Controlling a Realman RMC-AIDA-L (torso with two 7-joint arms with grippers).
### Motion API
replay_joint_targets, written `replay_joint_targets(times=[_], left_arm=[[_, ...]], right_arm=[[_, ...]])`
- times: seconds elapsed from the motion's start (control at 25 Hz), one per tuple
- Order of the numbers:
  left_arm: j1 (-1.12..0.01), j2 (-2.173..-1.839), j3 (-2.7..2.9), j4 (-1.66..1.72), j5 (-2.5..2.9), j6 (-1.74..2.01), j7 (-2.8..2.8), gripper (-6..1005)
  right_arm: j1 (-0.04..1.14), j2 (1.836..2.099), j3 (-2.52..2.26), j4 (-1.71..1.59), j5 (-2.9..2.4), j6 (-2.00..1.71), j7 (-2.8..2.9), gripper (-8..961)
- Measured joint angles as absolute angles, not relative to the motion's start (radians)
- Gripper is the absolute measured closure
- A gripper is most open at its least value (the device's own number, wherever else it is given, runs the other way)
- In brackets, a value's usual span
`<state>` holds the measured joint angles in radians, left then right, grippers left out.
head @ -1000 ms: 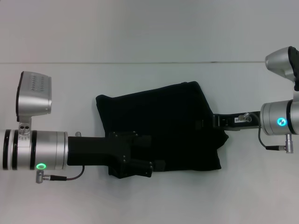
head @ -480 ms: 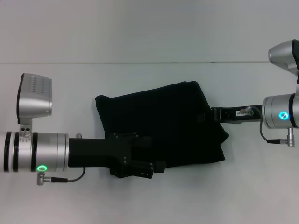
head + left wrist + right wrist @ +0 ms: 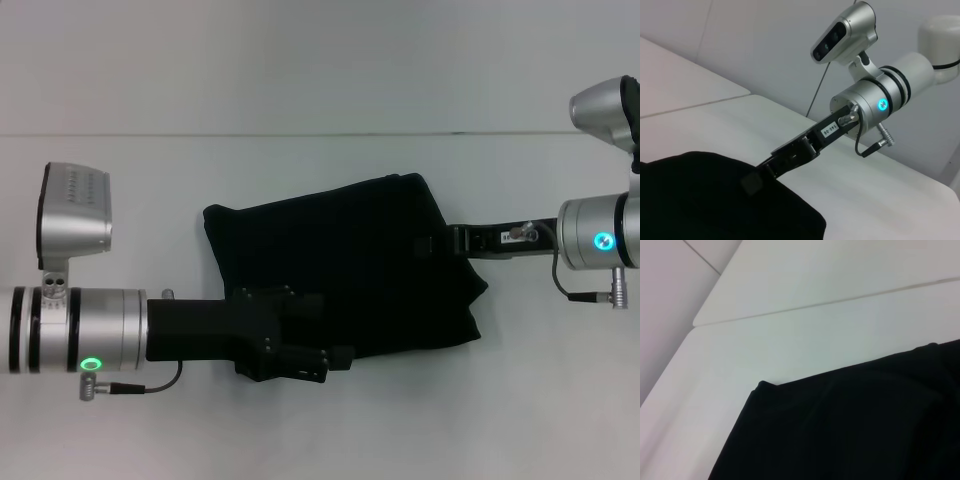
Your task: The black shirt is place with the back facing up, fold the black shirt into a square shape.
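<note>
Table [image 3: 320, 70] bearing the shirt [image 3: 350, 260], folded to a rough rectangle at centre. Left gripper [image 3: 335, 358] at its near edge, right gripper [image 3: 432, 243] at its right edge; grips indiscernible. Final squaring likely; next, release cleanly.

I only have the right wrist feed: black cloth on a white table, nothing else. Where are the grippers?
Observer: The right gripper is at the right edge of the black shirt, by the head view.
Operator: And the left one?
Observer: The left gripper lies over the shirt's near left corner.
Operator: How far along is the fold?
Observer: The shirt is a compact, roughly four-sided bundle on the table, skewed, its right edge uneven.
</note>
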<state>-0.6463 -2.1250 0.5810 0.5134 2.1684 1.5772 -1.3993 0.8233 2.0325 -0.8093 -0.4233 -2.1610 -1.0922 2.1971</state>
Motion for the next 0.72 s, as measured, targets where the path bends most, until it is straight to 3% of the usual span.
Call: replay_joint_targets(times=[0.24,0.44,0.56,0.72], left_arm=[[-0.648,-2.126,0.585,0.511,2.168,1.573,-1.401,49],[-0.649,-2.126,0.587,0.511,2.167,1.573,-1.402,49],[-0.647,-2.127,0.587,0.511,2.167,1.575,-1.402,49],[-0.645,-2.131,0.583,0.511,2.167,1.576,-1.401,49]], right_arm=[[0.816,2.025,-0.811,-0.423,-2.164,-1.094,2.192,861],[0.816,1.991,-0.805,-0.426,-2.162,-1.106,2.209,672],[0.818,1.979,-0.804,-0.431,-2.162,-1.116,2.228,454],[0.821,1.969,-0.808,-0.440,-2.165,-1.133,2.258,344]])
